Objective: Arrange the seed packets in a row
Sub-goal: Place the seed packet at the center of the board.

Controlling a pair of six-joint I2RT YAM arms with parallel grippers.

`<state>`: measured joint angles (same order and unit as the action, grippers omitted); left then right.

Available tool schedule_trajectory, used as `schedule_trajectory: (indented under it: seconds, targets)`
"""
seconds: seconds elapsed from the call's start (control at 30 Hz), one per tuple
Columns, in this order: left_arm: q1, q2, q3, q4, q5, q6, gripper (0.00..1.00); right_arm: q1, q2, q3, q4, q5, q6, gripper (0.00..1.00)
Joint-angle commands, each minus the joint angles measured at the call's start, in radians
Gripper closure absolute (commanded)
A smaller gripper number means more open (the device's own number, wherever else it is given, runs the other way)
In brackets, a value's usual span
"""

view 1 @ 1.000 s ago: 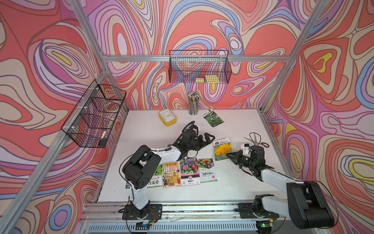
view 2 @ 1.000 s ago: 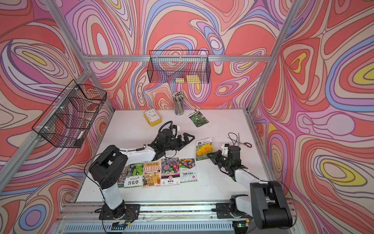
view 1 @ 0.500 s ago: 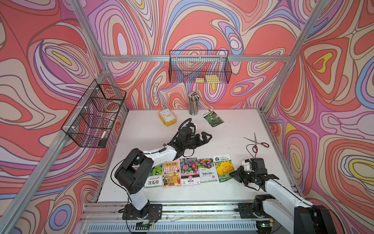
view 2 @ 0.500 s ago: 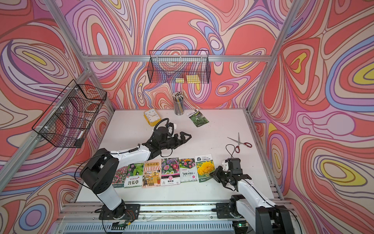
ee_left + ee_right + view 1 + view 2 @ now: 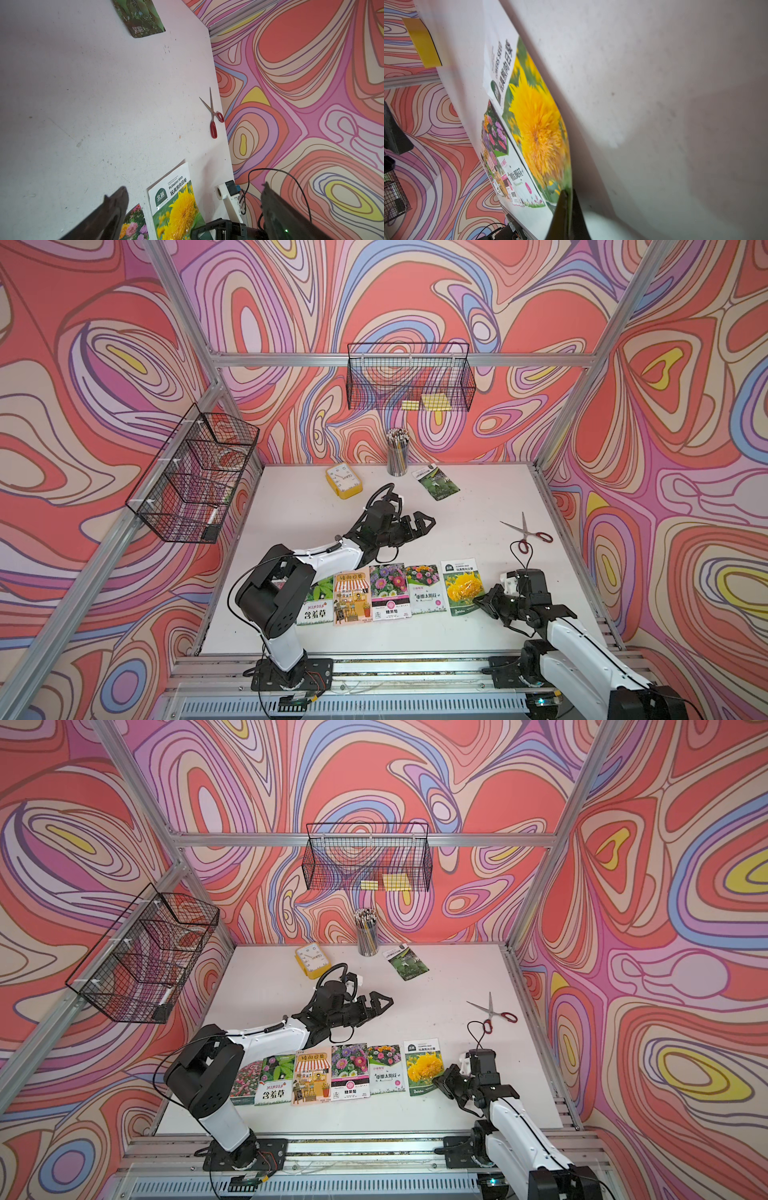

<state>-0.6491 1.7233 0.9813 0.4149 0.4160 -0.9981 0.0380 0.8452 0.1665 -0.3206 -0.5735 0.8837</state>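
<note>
Several seed packets lie side by side near the table's front edge: green-leaf, orange shopfront, purple flowers and mixed flowers. A pink-flower packet shows at the row's left end, partly behind the left arm. The sunflower packet sits at the right end, and my right gripper is shut on its near right corner. A dark green packet lies alone at the back. My left gripper hangs open over mid-table, holding nothing.
A yellow-rimmed clock and a pencil cup stand at the back. Red-handled scissors lie by the right edge. Wire baskets hang on the back wall and on the left wall.
My right gripper carried the sunflower packet from mid-table forward to the right end of the row. My left gripper barely moved, staying open.
</note>
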Motion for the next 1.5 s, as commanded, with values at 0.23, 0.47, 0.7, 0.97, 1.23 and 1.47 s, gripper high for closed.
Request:
schedule_trajectory:
  seconds: [0.23, 0.47, 0.7, 0.97, 1.23, 1.47]
  targets:
    - [-0.01, 0.004, 0.0, 0.004, 0.01, 0.005, 0.01, -0.003, 0.098, 0.0, 0.143, -0.026, 0.026, 1.0]
    - [-0.01, 0.008, 0.004, -0.002, 0.01, 0.007, 0.01, -0.002, 0.126, 0.0, 0.175, -0.033, 0.026, 1.0]
    - [-0.016, 0.022, 0.016, 0.001, 0.016, 0.004, 0.01, 0.002, 0.182, 0.001, 0.224, -0.059, 0.024, 1.0]
    - [-0.017, 0.021, 0.017, -0.005, 0.015, 0.007, 0.01, 0.018, 0.218, -0.006, 0.263, -0.063, 0.034, 1.0]
    - [-0.017, 0.022, 0.02, -0.008, 0.019, 0.009, 0.01, 0.021, 0.183, -0.002, 0.194, -0.041, 0.016, 0.74]
    - [-0.017, 0.021, 0.032, -0.025, 0.021, 0.019, 0.01, 0.021, 0.129, 0.05, 0.02, 0.032, -0.027, 0.43]
